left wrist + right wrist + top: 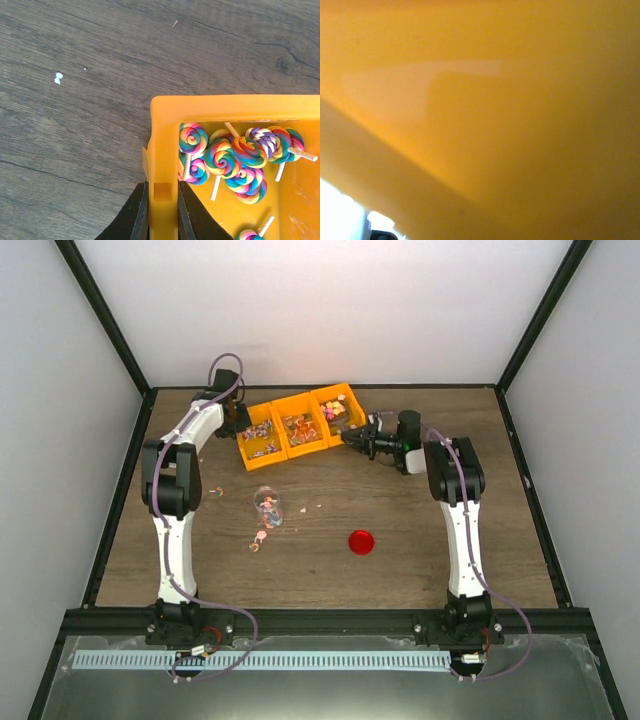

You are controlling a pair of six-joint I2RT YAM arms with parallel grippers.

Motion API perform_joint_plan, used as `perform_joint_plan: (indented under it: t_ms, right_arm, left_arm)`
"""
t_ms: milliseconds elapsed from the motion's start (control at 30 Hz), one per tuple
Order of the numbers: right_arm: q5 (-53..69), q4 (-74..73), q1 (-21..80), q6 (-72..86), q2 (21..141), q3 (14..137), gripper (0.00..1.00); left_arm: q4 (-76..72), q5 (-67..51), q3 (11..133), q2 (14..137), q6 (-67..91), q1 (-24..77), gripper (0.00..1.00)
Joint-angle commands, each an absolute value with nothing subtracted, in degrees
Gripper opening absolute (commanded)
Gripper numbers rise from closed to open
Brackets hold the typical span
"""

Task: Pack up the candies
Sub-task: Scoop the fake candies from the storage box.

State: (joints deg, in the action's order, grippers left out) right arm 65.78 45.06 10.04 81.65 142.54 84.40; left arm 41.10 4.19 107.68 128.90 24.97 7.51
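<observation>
Nearest the front edge of the table (450,570), right of centre, the red lid (361,541) lies by itself, off the jar. Left of it a few loose candies (258,538) are scattered on the bare wood. Just beyond them the clear jar (267,506) appears to stand upright and open, with only a few sweets inside.

Along the far edge, three orange bins (297,427) hold most of the stock, including swirl lollipops (220,157). The left gripper (161,187) is clamped on the left bin's wall. The right gripper (355,439) has its fingers drawn together at the right bin; whether they pinch it I cannot tell.

Packing looks barely begun: filling the jar, gathering the strays and capping all remain.
</observation>
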Motion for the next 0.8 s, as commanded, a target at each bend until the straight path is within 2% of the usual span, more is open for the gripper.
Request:
perform_joint_plan:
  t_ms: [0, 233, 433, 533, 767]
  right_arm:
    - [70.03, 50.27, 11.43, 82.73, 143.40, 79.88, 0.01]
    - [71.76, 60.83, 11.37, 85.84, 142.26, 77.48, 0.01]
    - [72.44, 61.20, 11.34, 83.38, 138.67, 73.44, 0.01]
    - [73.08, 59.35, 11.42, 80.46, 136.69, 71.12, 0.01]
    - [73.59, 43.85, 11.42, 64.80, 129.72, 66.29, 0.01]
  left_arm:
    - [46.06, -6.27, 106.70, 132.37, 25.18, 9.05, 0.04]
    - [45.85, -5.98, 106.34, 131.47, 26.41, 9.05, 0.04]
    - [44.99, -7.10, 106.47, 131.24, 27.80, 9.05, 0.04]
    - [44.80, -7.34, 106.41, 131.22, 28.41, 9.05, 0.04]
    - [43.96, -7.70, 106.68, 131.26, 28.87, 9.06, 0.04]
